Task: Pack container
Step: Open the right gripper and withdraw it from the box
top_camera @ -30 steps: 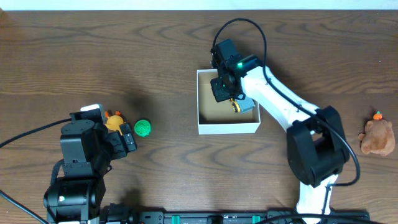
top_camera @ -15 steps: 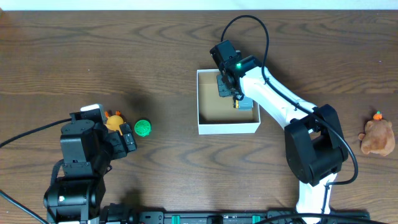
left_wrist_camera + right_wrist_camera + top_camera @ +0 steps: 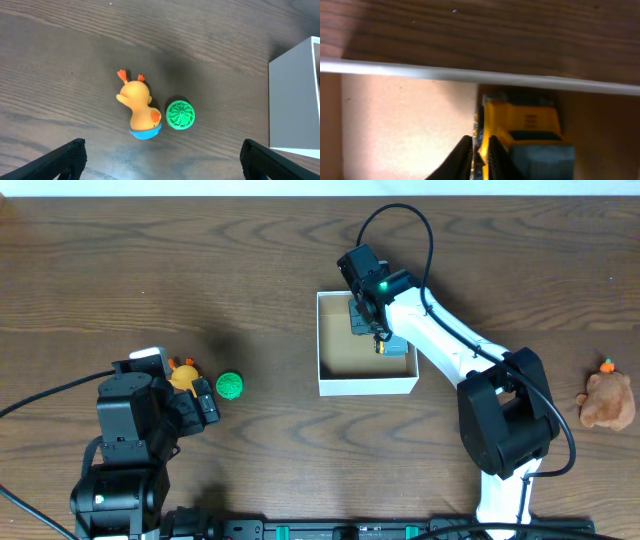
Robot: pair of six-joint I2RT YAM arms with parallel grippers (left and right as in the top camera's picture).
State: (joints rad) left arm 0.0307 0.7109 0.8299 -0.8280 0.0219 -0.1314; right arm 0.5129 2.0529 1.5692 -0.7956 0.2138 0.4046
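The container (image 3: 367, 387) is a square white-walled box with a brown inside, at the table's middle. My right gripper (image 3: 362, 317) is inside it near the far wall. It is opening at the side of a yellow and grey-blue toy truck (image 3: 396, 346). The right wrist view shows the fingers (image 3: 480, 155) slightly apart at the truck (image 3: 530, 125) just below the box's white rim (image 3: 420, 71). My left gripper (image 3: 205, 405) is open and empty, its fingers (image 3: 162, 155) spread wide near an orange duck (image 3: 137, 105) and a green ball (image 3: 180, 115).
The duck (image 3: 183, 376) and the green ball (image 3: 230, 385) lie side by side on the dark wood table at the left. A brown plush toy (image 3: 606, 400) lies at the far right edge. The box's white side wall (image 3: 295, 100) shows in the left wrist view.
My right gripper has moved with the truck a little toward the box's far wall, then held still. The left arm has not moved.
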